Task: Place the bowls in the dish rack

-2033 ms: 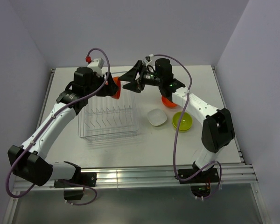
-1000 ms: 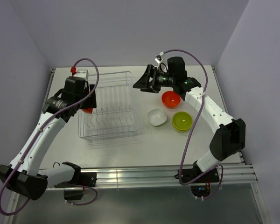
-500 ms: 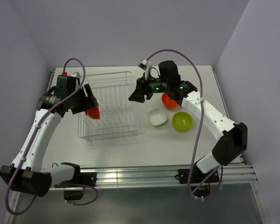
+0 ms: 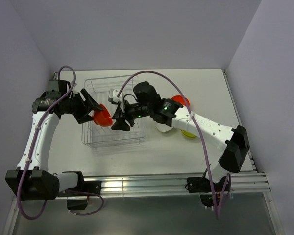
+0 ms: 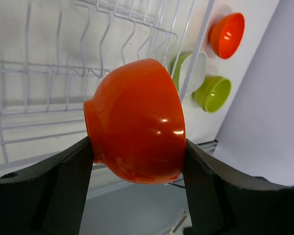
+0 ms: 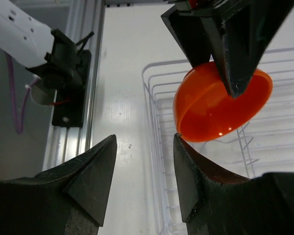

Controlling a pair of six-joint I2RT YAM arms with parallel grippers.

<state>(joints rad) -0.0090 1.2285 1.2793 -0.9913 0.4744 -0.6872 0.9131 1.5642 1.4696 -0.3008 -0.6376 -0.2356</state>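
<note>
An orange-red bowl (image 4: 103, 118) hangs tilted over the left part of the wire dish rack (image 4: 118, 139), and my left gripper (image 4: 98, 115) is shut on it. The left wrist view shows that bowl (image 5: 134, 117) pinched between both fingers, base toward the left finger, above the rack (image 5: 39, 63). My right gripper (image 4: 119, 121) reaches across the rack and stands open just beside the held bowl (image 6: 220, 105). Its right fingertip (image 6: 179, 142) is close under the rim. Another orange bowl (image 4: 182, 101), a white bowl (image 5: 195, 71) and a green bowl (image 5: 213, 92) sit on the table to the right of the rack.
The right arm's forearm (image 4: 201, 122) lies over the white and green bowls in the top view and hides most of them. Grey walls close in the table at the back and sides. A metal rail (image 4: 147, 186) runs along the near edge.
The right arm has swung left and down over the rack to the held bowl, its jaws narrowing somewhat. The left arm has drawn back to the left, still holding the orange bowl over the rack.
</note>
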